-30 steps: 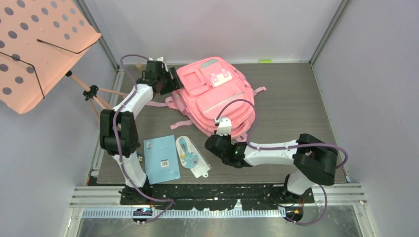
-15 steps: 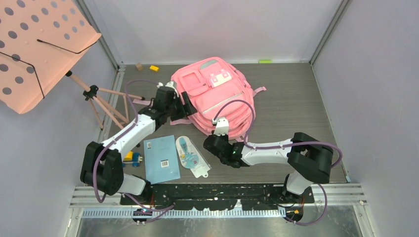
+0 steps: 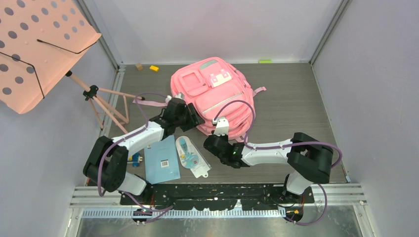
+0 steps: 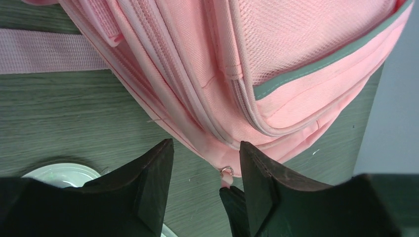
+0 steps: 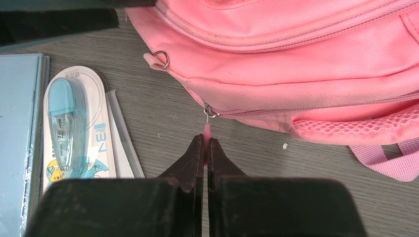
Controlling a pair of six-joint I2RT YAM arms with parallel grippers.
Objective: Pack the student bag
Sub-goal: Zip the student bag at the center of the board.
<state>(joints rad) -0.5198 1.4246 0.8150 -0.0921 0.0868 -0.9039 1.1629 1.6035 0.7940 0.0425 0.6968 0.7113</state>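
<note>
Student bag zipper pull pinched by right claw; left claw spread.

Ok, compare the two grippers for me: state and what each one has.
The left gripper stands open with nothing held; the right gripper is shut on the pink zipper pull. The left gripper's jaws face a corner of the student bag near a small metal ring; the right gripper sits just off the fabric. Both work at the bag's near edge.

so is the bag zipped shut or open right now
Shut, as far as shows: the student bag has no gap along its zip lines, and the right claw is pinching the pink zip pull.
</note>
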